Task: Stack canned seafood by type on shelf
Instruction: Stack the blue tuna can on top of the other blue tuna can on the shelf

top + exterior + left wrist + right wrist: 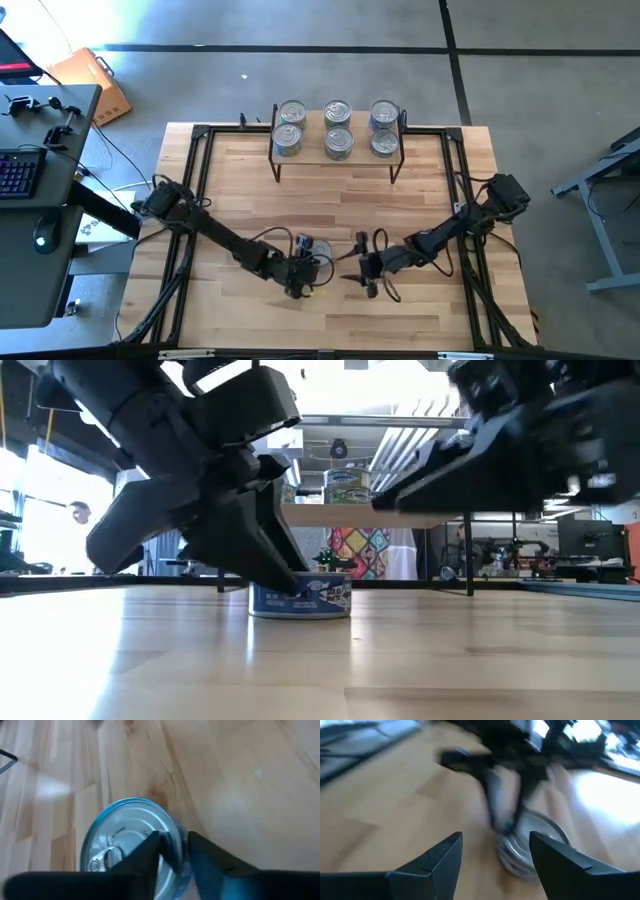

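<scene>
A short round tin point(318, 247) with a silver pull-tab lid and a blue label point(315, 598) stands on its base on the table's near middle. My left gripper point(175, 842) is over it, closing on its rim. My right gripper point(362, 262) hovers open just to the tin's right, fingers point(445, 855) spread and pointing at it, touching nothing. The shelf point(312, 152) stands at the far edge on thin black legs. It carries several silver-lidded tins point(337, 112) in two rows, and in the low view a tin point(347, 485) sits on it. My left gripper straddles the tin's rim point(176, 857) on one side. One finger point(150, 852) lies over the lid and the other point(210, 862) is outside the wall. The fingers come down slanting from the table's left point(285, 575). The tin stands upright on the table.
Black frame rails point(200, 180) run along the table's left, right and far edges. Bare wood lies between the shelf and the grippers. A desk with a keyboard point(18, 172) stands left of the table. A person point(78, 512) shows in the room behind.
</scene>
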Available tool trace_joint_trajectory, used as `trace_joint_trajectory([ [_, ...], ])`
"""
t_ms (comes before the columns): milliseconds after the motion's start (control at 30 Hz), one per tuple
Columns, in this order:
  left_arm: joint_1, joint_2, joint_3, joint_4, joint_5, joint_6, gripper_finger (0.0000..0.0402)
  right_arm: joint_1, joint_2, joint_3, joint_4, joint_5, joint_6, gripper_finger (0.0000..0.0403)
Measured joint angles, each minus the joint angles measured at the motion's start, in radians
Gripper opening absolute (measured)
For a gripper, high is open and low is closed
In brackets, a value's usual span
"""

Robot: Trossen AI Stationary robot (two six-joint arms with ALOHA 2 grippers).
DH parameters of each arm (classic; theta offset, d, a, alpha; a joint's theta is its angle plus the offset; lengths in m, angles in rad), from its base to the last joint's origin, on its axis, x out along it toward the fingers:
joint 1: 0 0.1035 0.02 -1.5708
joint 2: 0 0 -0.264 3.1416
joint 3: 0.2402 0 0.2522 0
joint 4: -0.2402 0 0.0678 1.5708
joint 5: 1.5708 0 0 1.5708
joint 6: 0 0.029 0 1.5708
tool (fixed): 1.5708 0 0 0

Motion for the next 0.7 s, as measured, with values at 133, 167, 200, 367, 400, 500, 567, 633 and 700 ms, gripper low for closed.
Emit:
trace_joint_trajectory([
  [133, 0.008, -0.009, -0.001, -0.006, 0.02, 0.003, 0.0017, 0.0, 0.0, 0.0, 0.076, -0.066, -0.112, 0.0222],
  [167, 0.011, -0.009, -0.001, -0.004, 0.022, 0.004, 0.0011, -0.003, 0.0, 0.001, 0.077, -0.067, -0.138, 0.0222],
  [200, 0.013, -0.012, -0.002, 0.0, 0.025, 0.003, 0.0011, -0.006, 0.0, 0.001, 0.076, -0.067, -0.164, 0.0222],
  [367, 0.007, -0.059, -0.008, -0.028, 0.044, -0.033, 0.0002, -0.024, 0.0, 0.016, 0.049, -0.024, -0.238, 0.0223],
  [400, 0.002, -0.073, -0.009, -0.038, 0.046, -0.043, 0.0002, -0.024, -0.001, 0.023, 0.028, -0.016, -0.261, 0.0226],
  [500, -0.01, -0.11, -0.01, -0.03, 0.046, -0.035, 0.0001, -0.016, -0.001, 0.058, -0.045, -0.017, -0.324, 0.0244],
  [567, -0.009, -0.126, -0.008, -0.013, 0.047, -0.03, 0.0001, -0.006, -0.001, 0.088, -0.105, 0.009, -0.334, 0.0262],
  [633, 0.001, -0.131, -0.008, -0.014, 0.05, -0.029, 0.0001, 0.001, -0.001, 0.12, -0.179, 0.027, -0.365, 0.0285],
  [700, 0.012, -0.131, -0.008, -0.004, 0.057, -0.029, 0.0001, 0.002, -0.001, 0.149, -0.244, 0.028, -0.406, 0.0307],
])
